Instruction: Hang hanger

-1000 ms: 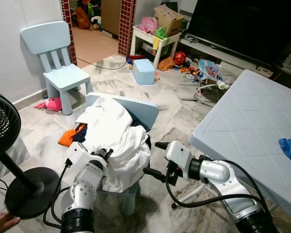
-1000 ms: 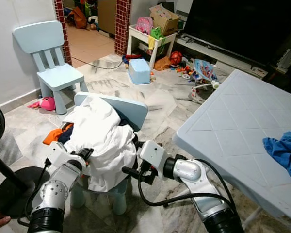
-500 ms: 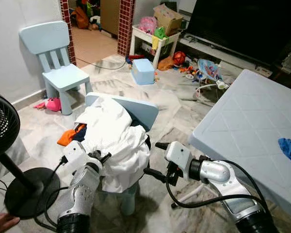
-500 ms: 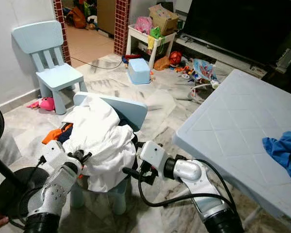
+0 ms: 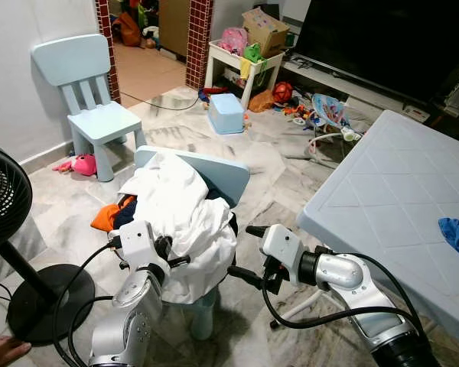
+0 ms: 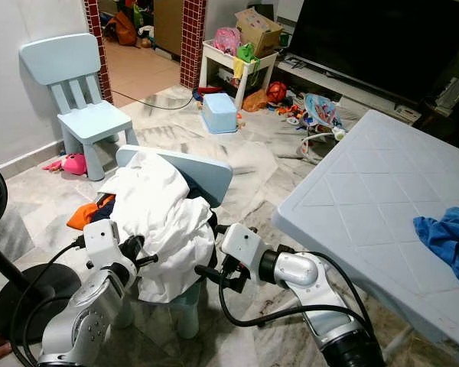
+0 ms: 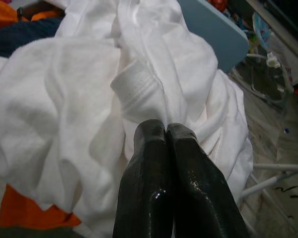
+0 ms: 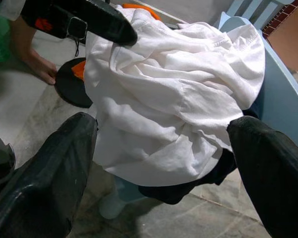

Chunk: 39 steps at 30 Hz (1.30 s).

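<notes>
Wrist views | left claw point(image 7: 166, 130) closed against white shirt point(image 7: 64, 99) | right claw point(image 5: 245, 250) spread, beside it

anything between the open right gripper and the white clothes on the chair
Nothing visible. The right gripper faces the white clothes on the chair across open air. The left gripper touches the pile's left side, jaws shut.
</notes>
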{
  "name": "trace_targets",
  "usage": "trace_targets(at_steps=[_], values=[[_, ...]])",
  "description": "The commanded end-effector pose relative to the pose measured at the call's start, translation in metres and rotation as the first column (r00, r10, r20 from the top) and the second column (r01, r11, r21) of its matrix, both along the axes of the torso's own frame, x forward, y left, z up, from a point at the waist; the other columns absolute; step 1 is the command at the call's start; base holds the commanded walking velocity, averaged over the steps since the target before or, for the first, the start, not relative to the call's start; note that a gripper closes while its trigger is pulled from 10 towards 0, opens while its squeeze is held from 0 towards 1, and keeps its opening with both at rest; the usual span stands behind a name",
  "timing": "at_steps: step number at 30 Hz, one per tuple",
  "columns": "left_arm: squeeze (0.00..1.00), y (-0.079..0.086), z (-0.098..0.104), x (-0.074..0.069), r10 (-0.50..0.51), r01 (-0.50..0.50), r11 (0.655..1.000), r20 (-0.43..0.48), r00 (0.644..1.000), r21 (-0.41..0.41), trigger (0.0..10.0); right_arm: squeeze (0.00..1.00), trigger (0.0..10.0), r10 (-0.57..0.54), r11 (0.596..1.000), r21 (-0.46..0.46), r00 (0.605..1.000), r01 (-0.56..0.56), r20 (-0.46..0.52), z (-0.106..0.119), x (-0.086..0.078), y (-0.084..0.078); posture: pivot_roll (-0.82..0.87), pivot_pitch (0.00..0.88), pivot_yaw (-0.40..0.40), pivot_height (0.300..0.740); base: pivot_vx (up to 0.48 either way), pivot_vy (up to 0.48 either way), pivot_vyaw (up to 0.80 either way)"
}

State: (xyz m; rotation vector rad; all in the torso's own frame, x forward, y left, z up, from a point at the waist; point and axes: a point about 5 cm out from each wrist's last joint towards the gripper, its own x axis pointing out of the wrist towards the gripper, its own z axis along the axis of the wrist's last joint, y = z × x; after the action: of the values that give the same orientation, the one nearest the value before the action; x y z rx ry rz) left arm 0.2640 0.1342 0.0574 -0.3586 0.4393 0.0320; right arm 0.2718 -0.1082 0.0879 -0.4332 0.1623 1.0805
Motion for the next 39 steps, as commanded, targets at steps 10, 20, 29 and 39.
trace_targets(at_steps=[10, 20, 29, 39], values=[[1.00, 0.001, 0.003, -0.002, 0.025, -0.025, 0.999, 0.005, 1.000, 0.046, 10.0, 0.00, 10.0, -0.005, 1.000, -0.023, 1.000, 0.005, 0.003, -0.001, 0.003, -0.006, -0.06, 0.000, -0.166, 0.740, 0.000, 0.000, 0.00], [1.00, 0.005, -0.001, 0.001, 0.076, -0.076, 0.997, -0.015, 0.997, 0.022, 10.0, 0.00, 10.0, 0.002, 1.000, -0.023, 1.000, -0.002, 0.004, -0.002, 0.003, -0.003, -0.06, 0.000, -0.165, 0.740, 0.000, 0.000, 0.00], [1.00, 0.004, -0.001, 0.010, 0.104, -0.104, 0.995, -0.010, 0.994, 0.010, 10.0, 0.00, 10.0, 0.002, 1.000, -0.024, 1.000, -0.002, 0.004, -0.003, 0.001, -0.003, -0.07, 0.000, -0.164, 0.740, 0.000, 0.000, 0.00], [1.00, -0.001, -0.005, 0.017, 0.120, -0.122, 0.991, -0.043, 0.992, -0.051, 10.0, 0.00, 10.0, 0.007, 1.000, -0.027, 1.000, -0.007, 0.005, -0.003, 0.001, -0.003, -0.07, 0.000, -0.168, 0.740, 0.000, 0.000, 0.00]])
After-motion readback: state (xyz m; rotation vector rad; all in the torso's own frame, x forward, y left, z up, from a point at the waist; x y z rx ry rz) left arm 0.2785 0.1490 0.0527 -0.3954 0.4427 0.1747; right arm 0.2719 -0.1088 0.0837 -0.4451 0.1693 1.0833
